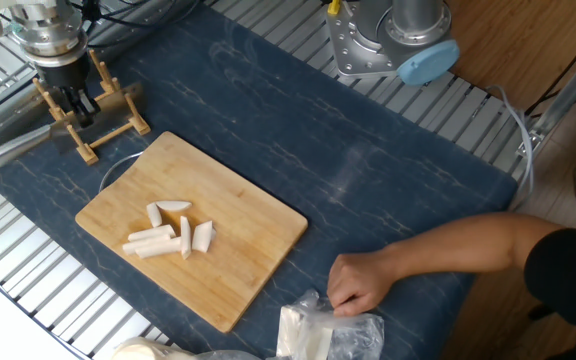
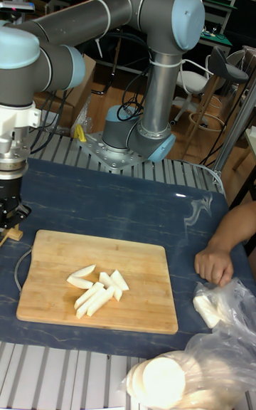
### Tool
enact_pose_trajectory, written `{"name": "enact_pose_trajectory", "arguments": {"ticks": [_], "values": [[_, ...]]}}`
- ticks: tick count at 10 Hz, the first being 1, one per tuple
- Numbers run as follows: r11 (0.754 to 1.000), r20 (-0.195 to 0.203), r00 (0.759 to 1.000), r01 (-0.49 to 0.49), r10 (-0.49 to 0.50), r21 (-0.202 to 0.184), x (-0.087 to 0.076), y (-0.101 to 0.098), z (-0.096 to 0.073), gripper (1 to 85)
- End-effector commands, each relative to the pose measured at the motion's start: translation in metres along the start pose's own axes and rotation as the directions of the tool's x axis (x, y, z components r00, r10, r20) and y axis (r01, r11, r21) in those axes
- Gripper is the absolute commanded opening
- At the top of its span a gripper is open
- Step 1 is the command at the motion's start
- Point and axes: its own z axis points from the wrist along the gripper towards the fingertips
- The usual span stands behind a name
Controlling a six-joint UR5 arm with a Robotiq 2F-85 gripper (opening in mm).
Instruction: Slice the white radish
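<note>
Cut cream-white radish sticks lie on the bamboo cutting board, well apart from my gripper over the wooden rack; can't tell its opening.

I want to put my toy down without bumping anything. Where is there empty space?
The blue mat is bare between the cutting board and the robot base. The board's right half is bare too. It is crowded near the radish pieces, around the person's hand and plastic bag, and by the pincer at the wooden stand.

Even overhead light, soft shadows, faint glare on blue mat (both views sharp).
</note>
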Motion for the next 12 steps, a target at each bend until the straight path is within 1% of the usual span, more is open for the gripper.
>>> {"name": "enact_pose_trajectory", "arguments": {"ticks": [1, 2, 3, 4, 5, 7, 8, 9, 10, 11, 12], "values": [[1.0, 0.009, 1.0, 0.019, -0.019, -0.012, -0.001, 0.0, 0.003, 1.0], [0.999, 0.011, 0.999, 0.034, -0.034, -0.012, -0.001, 0.0, 0.003, 4.3], [0.999, 0.017, 0.999, 0.049, -0.048, -0.022, -0.002, 0.002, 0.003, 10.0], [0.998, 0.008, 0.999, 0.047, -0.047, -0.037, 0.001, 0.005, 0.003, 11.3], [0.998, 0.007, 0.999, 0.054, -0.053, -0.045, 0.002, 0.006, 0.004, 18.0], [0.997, 0.001, 0.998, 0.055, -0.055, -0.056, 0.005, 0.009, 0.003, 21.0], [0.996, -0.011, 0.998, 0.061, -0.062, -0.071, 0.009, 0.011, 0.003, 24.3], [0.995, -0.014, 0.998, 0.063, -0.064, -0.077, 0.01, 0.012, 0.003, 26.0], [0.994, -0.022, 0.997, 0.077, -0.079, -0.079, 0.014, 0.011, 0.002, 29.3], [0.992, -0.032, 0.995, 0.089, -0.092, -0.092, 0.019, 0.012, 0.002, 33.3], [0.99, -0.029, 0.994, 0.101, -0.104, -0.094, 0.02, 0.011, 0.002, 34.0]]}}
